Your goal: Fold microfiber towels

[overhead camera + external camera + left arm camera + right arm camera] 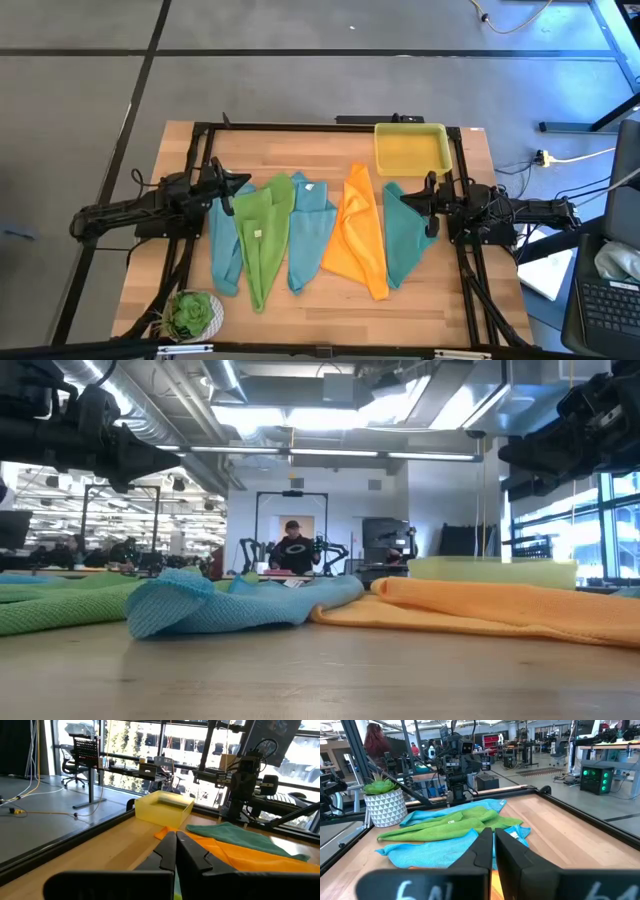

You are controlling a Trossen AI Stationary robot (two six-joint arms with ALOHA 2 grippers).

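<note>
Five towels lie unfolded: two light blue (300,235), one green (262,235), orange (360,235), teal (405,240); both jaws closed, empty.

Two dark jointed arms (cables showing), black tools.

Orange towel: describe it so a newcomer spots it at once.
On the wooden table, look just below the yellow tray at the far edge. The orange towel lies there in a long crumpled strip, between a light blue towel and the teal towel. It is the only orange cloth.
</note>
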